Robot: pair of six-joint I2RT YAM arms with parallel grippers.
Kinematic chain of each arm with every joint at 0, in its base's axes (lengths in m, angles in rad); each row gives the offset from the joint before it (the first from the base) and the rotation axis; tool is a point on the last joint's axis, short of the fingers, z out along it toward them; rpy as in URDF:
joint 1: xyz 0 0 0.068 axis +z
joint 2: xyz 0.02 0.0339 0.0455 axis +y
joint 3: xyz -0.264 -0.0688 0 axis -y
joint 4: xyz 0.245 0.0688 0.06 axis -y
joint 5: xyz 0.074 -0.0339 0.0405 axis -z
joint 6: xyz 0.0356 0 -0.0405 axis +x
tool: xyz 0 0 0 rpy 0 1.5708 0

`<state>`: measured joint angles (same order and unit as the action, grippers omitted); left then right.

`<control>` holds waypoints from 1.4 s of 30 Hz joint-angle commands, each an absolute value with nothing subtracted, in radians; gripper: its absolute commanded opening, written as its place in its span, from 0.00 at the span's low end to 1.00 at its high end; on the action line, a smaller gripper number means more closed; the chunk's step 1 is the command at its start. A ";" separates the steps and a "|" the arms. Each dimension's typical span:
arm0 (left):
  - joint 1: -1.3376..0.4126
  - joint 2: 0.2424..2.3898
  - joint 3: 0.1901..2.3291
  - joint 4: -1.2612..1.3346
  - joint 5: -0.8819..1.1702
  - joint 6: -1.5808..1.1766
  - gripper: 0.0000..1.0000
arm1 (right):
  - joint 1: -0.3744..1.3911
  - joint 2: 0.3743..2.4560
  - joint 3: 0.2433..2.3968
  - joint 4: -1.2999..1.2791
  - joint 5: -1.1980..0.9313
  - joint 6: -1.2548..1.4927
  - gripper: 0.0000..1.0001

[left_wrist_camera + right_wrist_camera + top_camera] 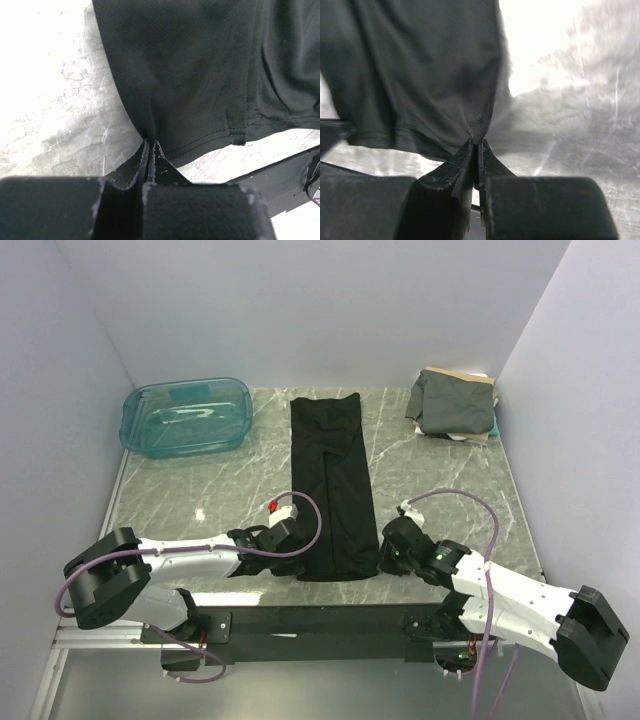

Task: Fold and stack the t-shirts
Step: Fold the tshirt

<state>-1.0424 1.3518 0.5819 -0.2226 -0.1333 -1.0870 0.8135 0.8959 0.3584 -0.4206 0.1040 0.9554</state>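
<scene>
Wrist views: left gripper [150,144] and right gripper [476,143] clamped on black t-shirt [200,65], its far end cropped.

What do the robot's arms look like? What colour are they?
The left arm and the right arm both have white tube parts joined by chunky black blocks. A purple cable loops along each one. The right arm has a tiny green light. The fingers are black pointy wedges with scuffed pale edges.
</scene>
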 commanded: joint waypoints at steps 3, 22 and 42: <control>-1.049 1.333 0.675 -0.262 -0.198 -1.037 0.01 | 0.784 0.894 0.472 -0.419 0.173 0.882 0.11; -0.890 1.476 0.983 -0.308 -0.318 -0.862 0.01 | 0.591 1.069 0.757 -0.308 0.120 0.710 0.06; -0.631 1.658 1.198 -0.233 -0.190 -0.706 0.01 | 0.436 1.476 1.087 -0.284 0.003 0.623 0.03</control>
